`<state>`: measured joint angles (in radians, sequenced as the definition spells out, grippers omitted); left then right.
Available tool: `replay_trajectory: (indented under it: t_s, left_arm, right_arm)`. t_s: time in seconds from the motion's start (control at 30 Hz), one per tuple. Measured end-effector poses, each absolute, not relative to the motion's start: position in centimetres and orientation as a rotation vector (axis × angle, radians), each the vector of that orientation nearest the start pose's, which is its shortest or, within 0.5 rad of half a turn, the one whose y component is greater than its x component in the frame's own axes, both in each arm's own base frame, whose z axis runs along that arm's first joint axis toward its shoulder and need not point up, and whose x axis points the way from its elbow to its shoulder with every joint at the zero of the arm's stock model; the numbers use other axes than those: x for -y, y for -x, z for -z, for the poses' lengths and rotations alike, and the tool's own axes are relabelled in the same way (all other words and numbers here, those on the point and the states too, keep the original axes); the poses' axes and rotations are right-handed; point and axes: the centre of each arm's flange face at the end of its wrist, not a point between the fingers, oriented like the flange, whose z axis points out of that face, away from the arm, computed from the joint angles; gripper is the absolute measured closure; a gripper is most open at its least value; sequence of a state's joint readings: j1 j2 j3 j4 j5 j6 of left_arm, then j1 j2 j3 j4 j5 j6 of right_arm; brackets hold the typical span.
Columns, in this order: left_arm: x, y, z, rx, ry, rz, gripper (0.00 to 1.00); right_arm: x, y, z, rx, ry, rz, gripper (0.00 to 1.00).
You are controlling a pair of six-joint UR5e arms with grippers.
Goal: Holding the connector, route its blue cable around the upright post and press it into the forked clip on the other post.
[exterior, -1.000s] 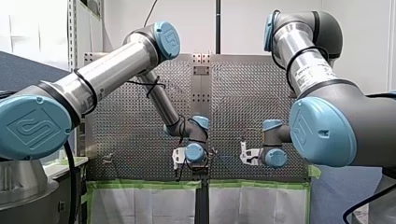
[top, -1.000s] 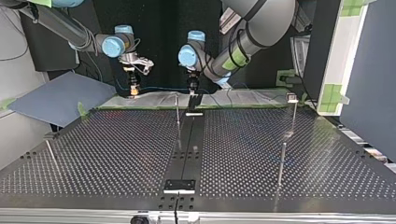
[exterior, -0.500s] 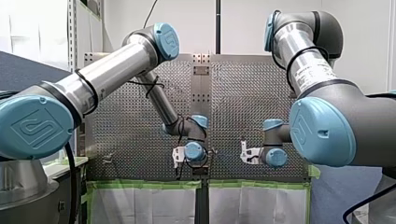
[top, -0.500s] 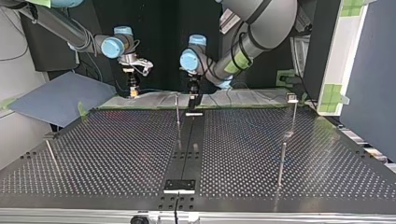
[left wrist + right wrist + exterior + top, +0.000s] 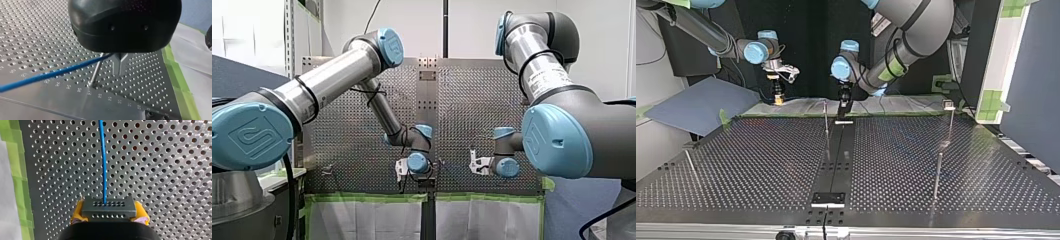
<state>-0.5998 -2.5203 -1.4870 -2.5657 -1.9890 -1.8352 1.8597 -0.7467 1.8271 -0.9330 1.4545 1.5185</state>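
The connector [image 5: 109, 207], a dark grey block with rows of small holes, sits clamped between the yellow-padded fingers [image 5: 77, 213] of the right gripper [image 5: 109, 212], which grip it on both sides. From the connector's face, the blue cable [image 5: 103, 165] runs straight out ahead of those fingers, over the perforated table [image 5: 162, 170]. Off to one side of the fingers a strip of green tape [image 5: 17, 157] edges the table.

In the left wrist view the cable [image 5: 50, 73] comes in as a taut, slanted line and ends at the base of the left gripper [image 5: 120, 63]. The left gripper's metal fingers [image 5: 123, 62] are pressed together on it, with only a thin seam between them. Just beside these fingers, slightly ahead of them, a thin upright post [image 5: 96, 71] rises from the table. The cable passes close by its upper part, though contact cannot be told.

In the top view both grippers hang near the table's far edge. The right gripper [image 5: 779, 97] is well apart from the left gripper [image 5: 843, 100], and the post [image 5: 826, 120] stands between them, close to the left fingers.
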Motion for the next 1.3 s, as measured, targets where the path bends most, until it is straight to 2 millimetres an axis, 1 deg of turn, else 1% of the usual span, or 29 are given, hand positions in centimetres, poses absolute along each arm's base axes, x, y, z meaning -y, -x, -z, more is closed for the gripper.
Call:
replay_trajectory:
  t_s: [0.3,0.5,0.77,0.87,1.0,1.2,1.23,1.27,1.3]
  left_arm:
    - [44.7,-50.4,0.5,-1.839,-0.008,0.236,1.00]
    - [44.7,-51.0,1.1,-1.852,-0.012,0.252,1.00]
    - [45.1,-52.3,0.3,-1.841,-0.007,0.271,1.00]
    - [45.0,-53.1,-0.2,-1.836,0.002,0.285,1.00]
    - [44.7,-54.3,-0.7,-1.828,0.013,0.297,1.00]
    - [43.9,-55.1,-0.8,-1.831,0.019,0.303,1.00]
    - [43.8,-55.1,-0.8,-1.832,0.019,0.302,0.96]
    - [43.8,-55.1,-0.8,-1.834,0.019,0.301,0.96]
    - [43.8,-55.1,-0.8,-1.837,0.017,0.300,0.87]
  right_arm:
    - [51.9,-30.2,0.6,1.041,-1.629,-1.389,1.00]
    - [52.6,-30.3,0.3,1.039,-1.616,-1.398,1.00]
    - [53.4,-30.0,0.0,1.048,-1.598,-1.405,1.00]
    - [53.9,-29.7,-0.1,1.052,-1.586,-1.406,1.00]
    - [54.6,-29.4,-0.4,1.054,-1.569,-1.411,1.00]
    - [55.6,-29.3,-0.9,1.055,-1.555,-1.420,1.00]
    - [55.7,-29.3,-0.9,1.055,-1.555,-1.419,1.00]
    - [55.8,-29.3,-0.9,1.055,-1.556,-1.419,1.00]
    - [55.8,-29.3,-0.9,1.055,-1.556,-1.419,1.00]
